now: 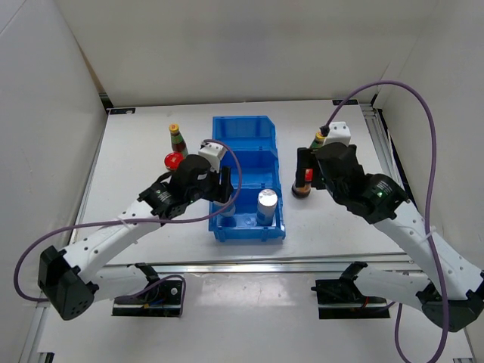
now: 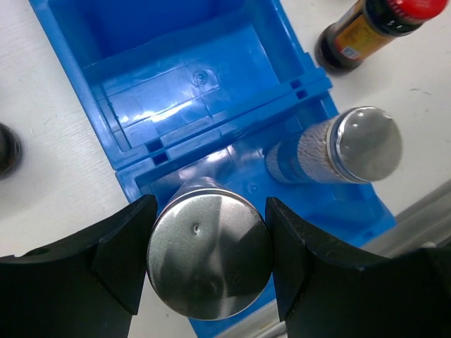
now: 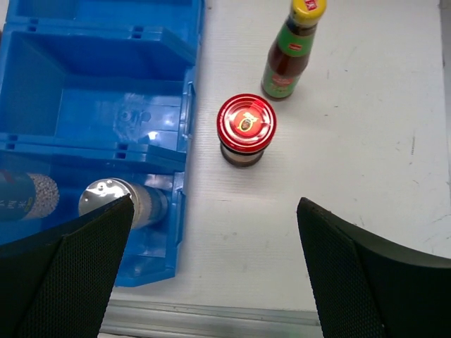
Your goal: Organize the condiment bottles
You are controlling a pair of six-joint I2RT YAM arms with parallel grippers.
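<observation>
Step in hand: you are, by the look of it, setting a silver-capped shaker (image 2: 210, 257) into the near compartment of the blue bin (image 1: 243, 121).
Left fingers (image 2: 120, 260): they are gripping the shaker at its top from both sides, part open around it.
Shaker position: it is sitting upright at the compartment's left end. The second shaker (image 2: 366, 144) is standing apart at the right end. Base contact cannot be told.
Lowering: you are best keeping it vertical and clear of the front wall and divider, releasing only once it is seating.
Right fingers (image 3: 77, 274): they are gaping wide, holding nothing, above the red-lidded jar (image 3: 246, 123) on the worktop (image 3: 366, 141).
Risk: an early release is likely tipping the shaker.
</observation>
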